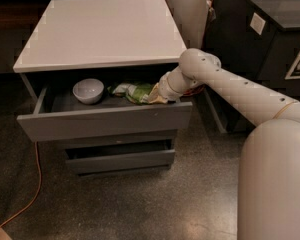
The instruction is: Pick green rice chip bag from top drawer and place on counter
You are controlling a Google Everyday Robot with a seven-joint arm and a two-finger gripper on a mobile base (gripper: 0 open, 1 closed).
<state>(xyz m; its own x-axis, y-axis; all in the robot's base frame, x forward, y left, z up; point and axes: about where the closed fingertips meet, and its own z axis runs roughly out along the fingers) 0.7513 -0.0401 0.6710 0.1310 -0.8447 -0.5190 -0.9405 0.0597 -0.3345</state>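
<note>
The top drawer is pulled open under the white counter. The green rice chip bag lies inside the drawer, right of centre. My white arm reaches in from the right, and my gripper is down in the drawer at the bag's right end, touching it. The wrist hides the fingertips.
A white bowl sits in the drawer left of the bag. Two lower grey drawers are below, the bottom one slightly ajar. A black unit with a round hole stands at right. An orange cable lies on the floor at left.
</note>
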